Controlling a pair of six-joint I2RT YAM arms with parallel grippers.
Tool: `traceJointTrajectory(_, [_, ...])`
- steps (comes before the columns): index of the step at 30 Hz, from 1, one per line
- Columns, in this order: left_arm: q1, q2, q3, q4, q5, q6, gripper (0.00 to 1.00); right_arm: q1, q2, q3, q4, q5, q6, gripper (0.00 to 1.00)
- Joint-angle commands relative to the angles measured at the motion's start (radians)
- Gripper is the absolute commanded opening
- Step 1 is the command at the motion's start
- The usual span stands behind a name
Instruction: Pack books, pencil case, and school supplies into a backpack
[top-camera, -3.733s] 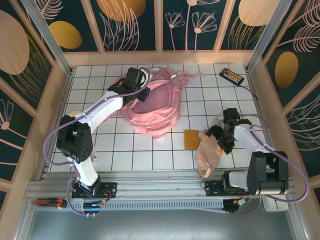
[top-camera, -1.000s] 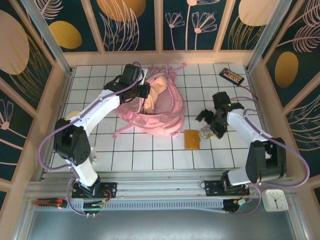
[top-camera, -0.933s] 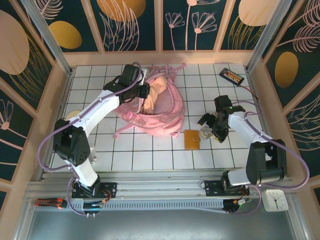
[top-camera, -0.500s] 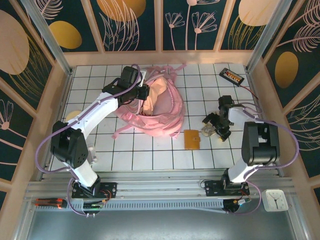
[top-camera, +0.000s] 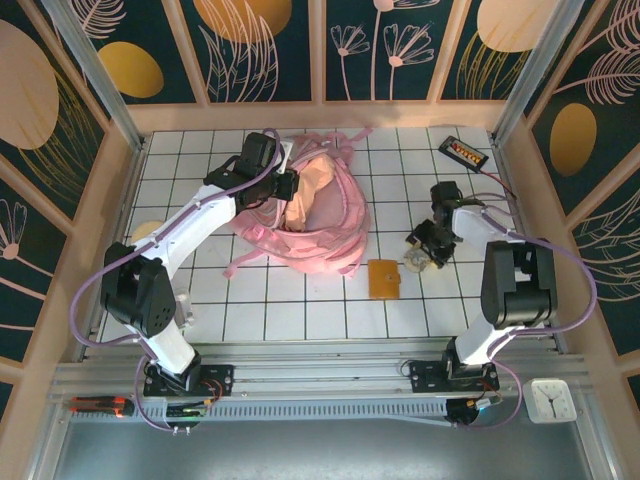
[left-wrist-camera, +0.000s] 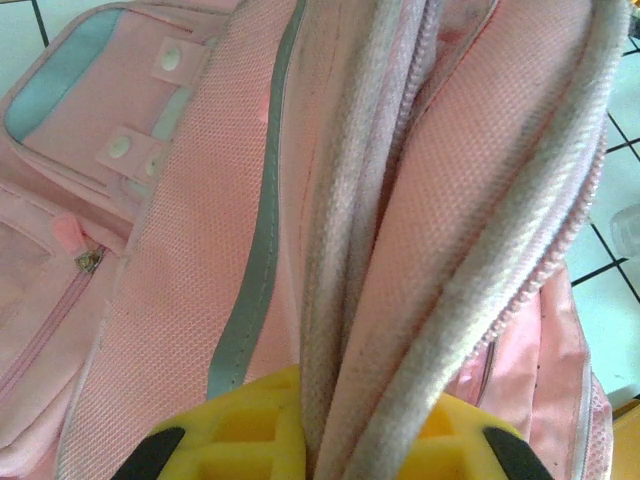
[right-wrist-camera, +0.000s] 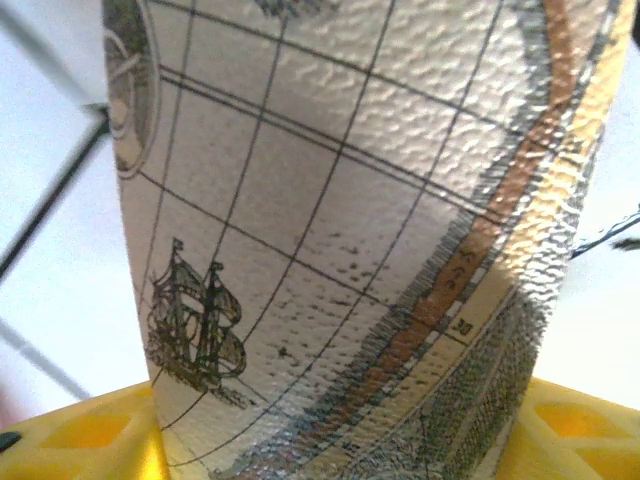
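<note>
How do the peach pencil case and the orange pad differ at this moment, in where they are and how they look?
Place: the pencil case sits in the open mouth of the backpack; the orange pad lies out on the table, beside the backpack's near right corner.
Shape: the pencil case looks soft and rumpled; the orange pad is flat and straight-edged.
Colour: the pencil case is pale peach, the orange pad a deeper orange.
Shared: both are warm-toned.
</note>
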Motion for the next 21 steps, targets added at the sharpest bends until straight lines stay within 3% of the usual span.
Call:
traceJointTrajectory(1, [-0.001,-0.038,0.048,0.057,0.066,0.024,0.0,0.116,-0.076,0.162,-0.043,-0.007,-0.001,0.64])
traceJointTrajectory(7, [-0.001,-0.035,0.064,0.051,0.074,0.034,0.0,0.296,0.146,0.469,0.093,-0.298,-0.008,0.63])
traceJointTrajectory(14, [-0.001,-0.027,0.094,0.071,0.115,0.024,0.0,0.405,0.517,0.826,0.185,-0.459,0.064,0.62])
traceJointTrajectory(21, [-0.002,-0.051,0.094,0.169,0.19,-0.026,0.0,0.413,0.677,0.777,0.451,-0.516,0.296,0.6])
